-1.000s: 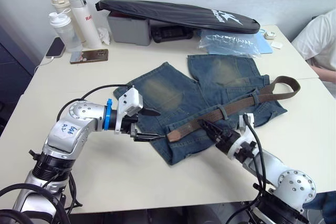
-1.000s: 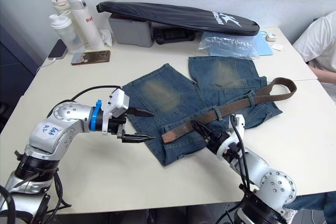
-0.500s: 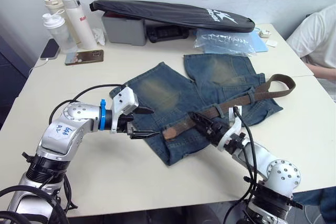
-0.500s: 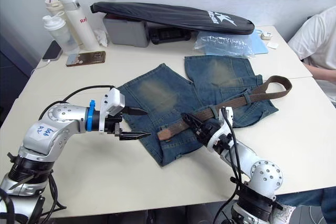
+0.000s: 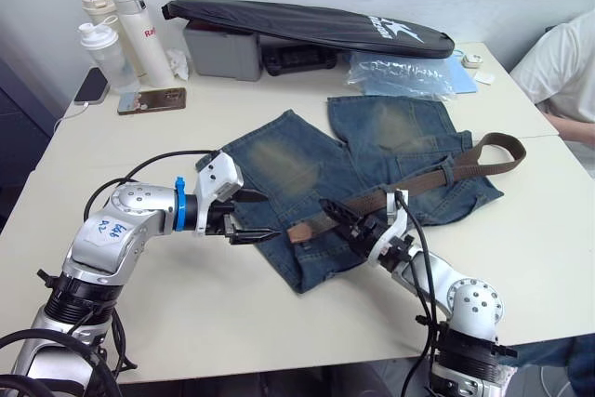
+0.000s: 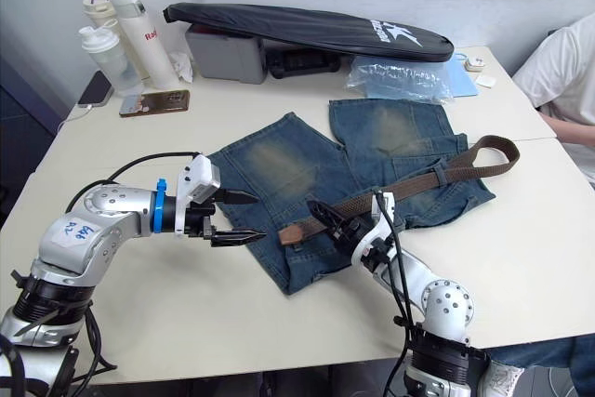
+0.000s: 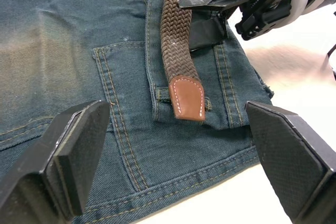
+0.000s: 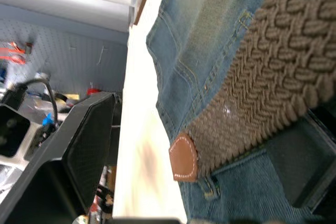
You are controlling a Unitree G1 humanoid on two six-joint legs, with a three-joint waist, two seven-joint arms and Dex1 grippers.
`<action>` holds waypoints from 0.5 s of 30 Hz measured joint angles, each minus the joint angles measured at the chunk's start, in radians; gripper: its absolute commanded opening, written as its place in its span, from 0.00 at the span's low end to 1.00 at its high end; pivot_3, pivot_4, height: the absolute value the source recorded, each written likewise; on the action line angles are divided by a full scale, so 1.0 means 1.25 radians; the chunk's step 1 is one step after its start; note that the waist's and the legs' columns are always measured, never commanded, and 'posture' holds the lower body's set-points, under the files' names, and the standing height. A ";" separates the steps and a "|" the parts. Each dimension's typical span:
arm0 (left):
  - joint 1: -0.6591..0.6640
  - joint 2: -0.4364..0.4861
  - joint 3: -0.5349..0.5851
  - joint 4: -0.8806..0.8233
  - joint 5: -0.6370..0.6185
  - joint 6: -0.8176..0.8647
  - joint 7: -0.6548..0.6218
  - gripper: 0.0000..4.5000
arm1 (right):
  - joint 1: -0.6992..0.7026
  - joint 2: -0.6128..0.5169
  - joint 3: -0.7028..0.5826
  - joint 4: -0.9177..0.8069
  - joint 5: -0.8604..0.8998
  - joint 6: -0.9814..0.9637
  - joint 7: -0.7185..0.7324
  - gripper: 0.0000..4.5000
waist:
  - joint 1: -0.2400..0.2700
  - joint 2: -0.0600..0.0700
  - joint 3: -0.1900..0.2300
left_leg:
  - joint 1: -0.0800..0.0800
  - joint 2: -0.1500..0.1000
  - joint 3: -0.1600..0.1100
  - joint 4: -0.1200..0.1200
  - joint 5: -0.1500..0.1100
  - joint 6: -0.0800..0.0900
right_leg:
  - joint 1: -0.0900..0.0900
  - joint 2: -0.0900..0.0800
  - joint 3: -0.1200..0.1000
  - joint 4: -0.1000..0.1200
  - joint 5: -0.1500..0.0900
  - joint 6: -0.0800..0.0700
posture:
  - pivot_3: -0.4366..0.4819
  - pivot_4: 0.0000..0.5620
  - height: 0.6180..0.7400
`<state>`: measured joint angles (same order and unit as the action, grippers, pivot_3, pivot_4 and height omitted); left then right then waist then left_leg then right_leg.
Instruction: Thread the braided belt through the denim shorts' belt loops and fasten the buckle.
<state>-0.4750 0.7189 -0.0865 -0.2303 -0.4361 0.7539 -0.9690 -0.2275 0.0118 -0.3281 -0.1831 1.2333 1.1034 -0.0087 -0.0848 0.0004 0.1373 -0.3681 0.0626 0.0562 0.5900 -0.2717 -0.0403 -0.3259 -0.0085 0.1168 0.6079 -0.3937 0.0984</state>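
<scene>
Braided belt (image 5: pixel 390 194) along denim shorts (image 5: pixel 372 174) waistband, long axis left-right; tan tip (image 7: pixel 188 98) free, just right of left gripper (image 5: pixel 251 217), jaws wide. Right gripper (image 5: pixel 337 215) wide, straddling belt.

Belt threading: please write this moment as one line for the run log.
belt: on shorts, tan tip free | left claw: open, by tip | right claw: at belt, grip unclear

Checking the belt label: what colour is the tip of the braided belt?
Tan leather with pale stitching, on the braided belt; clearest in the left wrist view.
</scene>
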 measured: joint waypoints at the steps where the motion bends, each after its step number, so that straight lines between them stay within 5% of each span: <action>1: -0.001 0.000 0.000 0.000 0.000 0.000 0.000 1.00 | 0.005 -0.001 0.004 0.004 -0.006 -0.011 0.001 0.71 | 0.000 0.000 0.000 | 0.000 0.000 0.000 0.000 0.000 0.000 | 0.000 0.000 0.000 0.000 0.000 0.000 | 0.48 0.27 1.00; 7: -0.013 0.000 -0.001 0.003 0.002 0.000 0.001 1.00 | 0.023 -0.008 0.005 -0.006 0.013 -0.037 0.002 0.03 | 0.001 0.000 0.000 | 0.000 0.000 0.000 0.000 0.000 0.000 | 0.001 0.000 0.000 0.001 0.000 0.000 | 0.48 0.27 1.00; 15: -0.013 0.004 -0.007 0.004 0.005 -0.005 -0.007 1.00 | 0.024 -0.077 -0.010 -0.081 0.098 -0.067 -0.093 0.01 | 0.002 0.000 0.000 | -0.001 0.000 0.000 0.000 0.000 0.000 | 0.001 -0.001 0.000 0.000 0.000 0.000 | 0.48 0.27 1.00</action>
<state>-0.4907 0.7238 -0.0958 -0.2252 -0.4301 0.7475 -0.9775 -0.1974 -0.0838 -0.3407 -0.2839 1.3557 1.0195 -0.1250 -0.0821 -0.0001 0.1374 -0.3689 0.0623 0.0557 0.5898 -0.2718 -0.0404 -0.3251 -0.0094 0.1165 0.6076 -0.3937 0.0985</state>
